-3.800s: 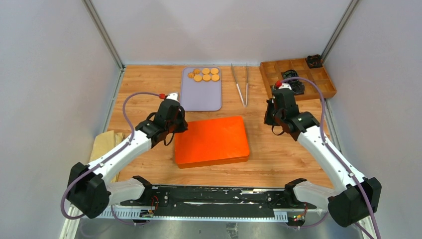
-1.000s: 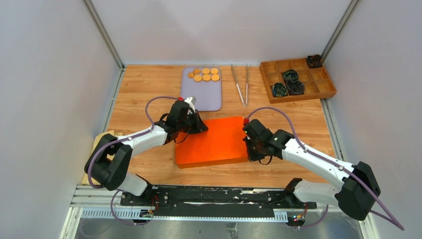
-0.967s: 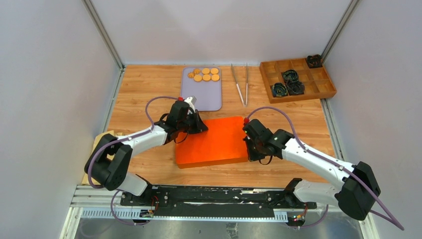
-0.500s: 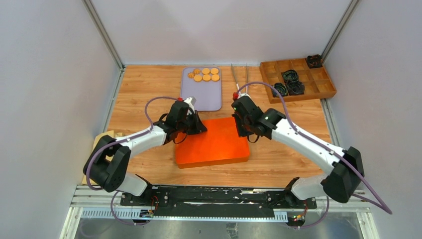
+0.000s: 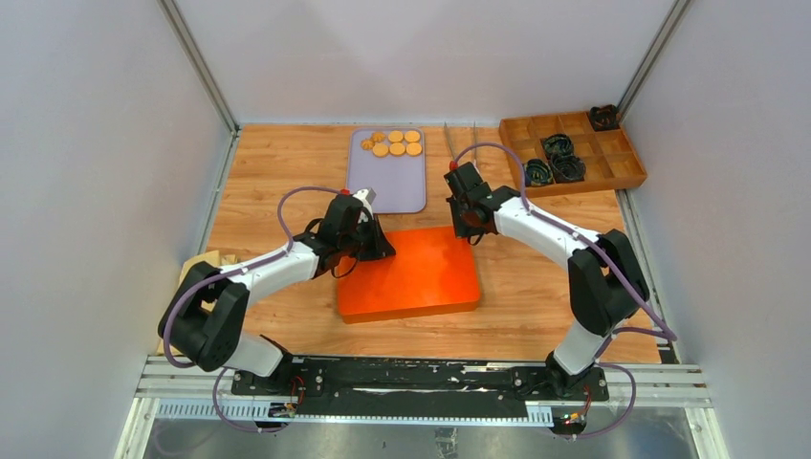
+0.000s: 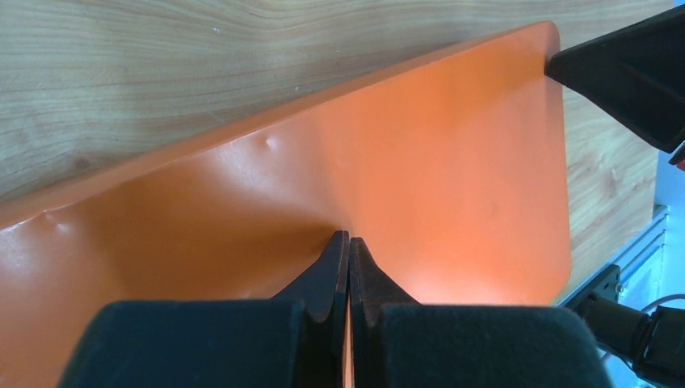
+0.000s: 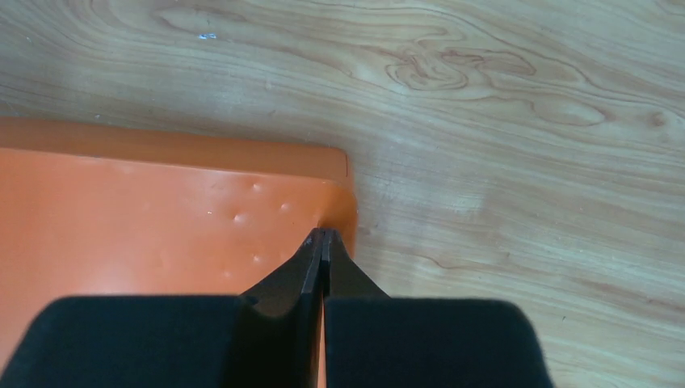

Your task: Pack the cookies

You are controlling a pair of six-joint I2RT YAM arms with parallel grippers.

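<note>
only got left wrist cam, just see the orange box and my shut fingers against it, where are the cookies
observer: the cookies lie on a grey tray, on the table just beyond the orange box.
operator: and the right hand
observer: the right hand is shut, its tips at the box's far right corner.
operator: any tool around
observer: metal tongs lie just right of the tray.
</note>
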